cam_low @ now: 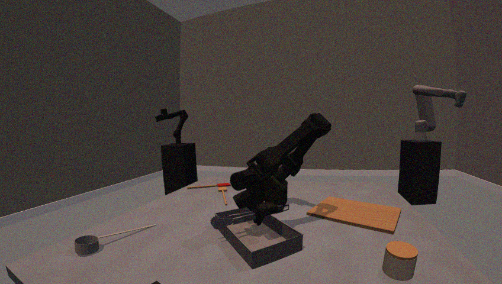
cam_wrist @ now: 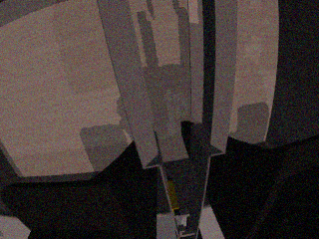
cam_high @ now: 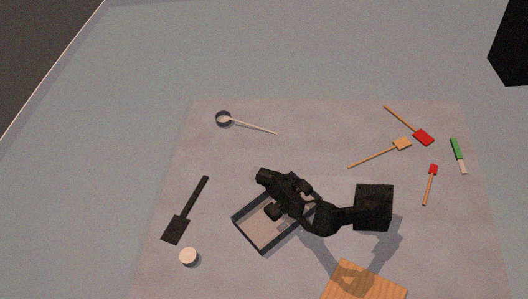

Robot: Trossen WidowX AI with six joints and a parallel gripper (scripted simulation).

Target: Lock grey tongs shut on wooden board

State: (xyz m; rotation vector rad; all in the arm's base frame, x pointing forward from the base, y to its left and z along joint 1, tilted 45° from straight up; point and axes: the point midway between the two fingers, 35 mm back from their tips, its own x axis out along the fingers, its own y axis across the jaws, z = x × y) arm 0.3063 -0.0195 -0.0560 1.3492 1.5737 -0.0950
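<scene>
The grey tongs [cam_low: 237, 218] [cam_wrist: 129, 75] lie across the roasting tin [cam_high: 283, 237] [cam_low: 278, 249]. In the wrist view their two arms stand fairly close together and narrow toward the hinge at the bottom, where a small yellow part [cam_wrist: 172, 194] shows. My gripper [cam_wrist: 167, 129] is shut on the tongs, with one dark finger against the outside of each arm. It is low over the tin, and the arm hides most of the tongs in the top view. The wooden board [cam_high: 385, 288] [cam_low: 366, 214] lies beside the tin with nothing on it but shadow.
A dark spatula [cam_high: 175, 229] and a lidded jar [cam_high: 188, 255] [cam_low: 399, 262] stand off one side of the tin. A small round pot [cam_high: 223, 124] [cam_low: 86, 246] holds a pale spoon. Red and wooden utensils and a green-handled knife [cam_high: 456, 149] lie beyond my base.
</scene>
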